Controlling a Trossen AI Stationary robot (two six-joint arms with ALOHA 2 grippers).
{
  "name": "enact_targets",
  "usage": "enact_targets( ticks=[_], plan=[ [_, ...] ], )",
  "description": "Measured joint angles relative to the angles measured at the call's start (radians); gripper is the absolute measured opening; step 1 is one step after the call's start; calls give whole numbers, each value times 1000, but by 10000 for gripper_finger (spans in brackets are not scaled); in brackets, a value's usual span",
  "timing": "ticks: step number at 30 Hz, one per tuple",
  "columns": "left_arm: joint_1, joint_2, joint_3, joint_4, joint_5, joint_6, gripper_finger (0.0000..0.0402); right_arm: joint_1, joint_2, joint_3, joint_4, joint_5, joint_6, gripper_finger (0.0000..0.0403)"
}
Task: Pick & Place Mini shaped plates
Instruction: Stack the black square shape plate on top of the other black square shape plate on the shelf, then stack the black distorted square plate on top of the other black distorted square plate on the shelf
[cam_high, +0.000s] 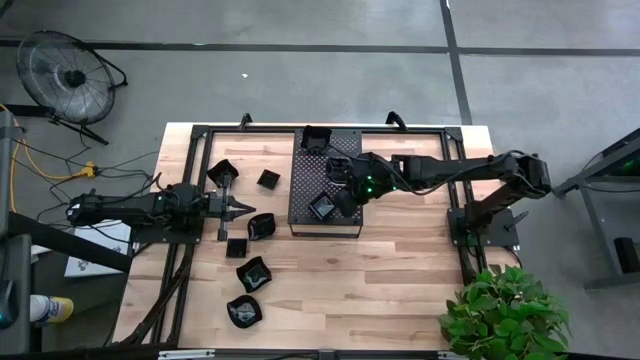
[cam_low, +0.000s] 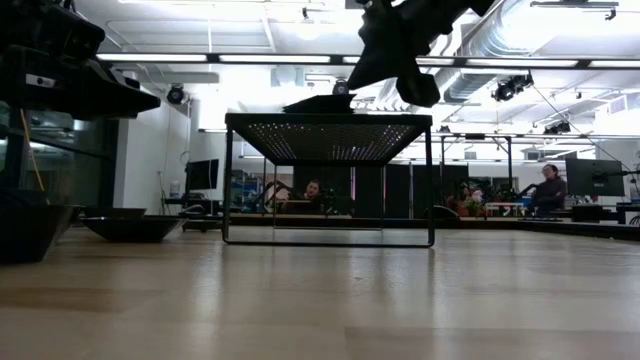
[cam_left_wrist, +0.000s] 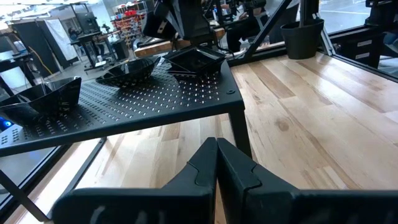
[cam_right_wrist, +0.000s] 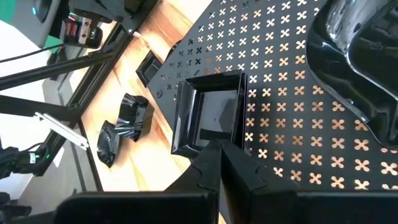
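While most of the mini shaped plates lie scattered on the table (cam_high: 400, 260), one square plate (cam_right_wrist: 211, 118) sits flat near the front edge of the perforated tray (cam_right_wrist: 298, 143), its sides running diagonally to that edge. A rounded plate (cam_right_wrist: 360, 56) beside it is cut off. The right gripper (cam_right_wrist: 219, 163) hovers just above the square one, jaws pressed together (nothing between them). The left gripper (cam_left_wrist: 216, 163), jaws likewise closed, reaches level toward the tray.

Even overhead lighting; ceiling strip lights (cam_low: 250, 58) glare in low view. Table (cam_low: 320, 300) foreground blurred w/ soft sheen.
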Motion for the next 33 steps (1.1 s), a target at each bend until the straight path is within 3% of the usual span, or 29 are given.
enact_targets(
  ticks=[18,26,29,33],
  plan=[
    [0,0,0,0,0,0,1,4,36,0,27,17,-1,1],
    [0,0,0,0,0,0,1,102,-7,0,-38,40,-28,0],
    [0,0,0,0,0,0,1,152,-49,0,-109,103,-78,0],
    [0,0,0,0,0,0,1,233,-122,-28,-162,270,-176,0]
  ],
)
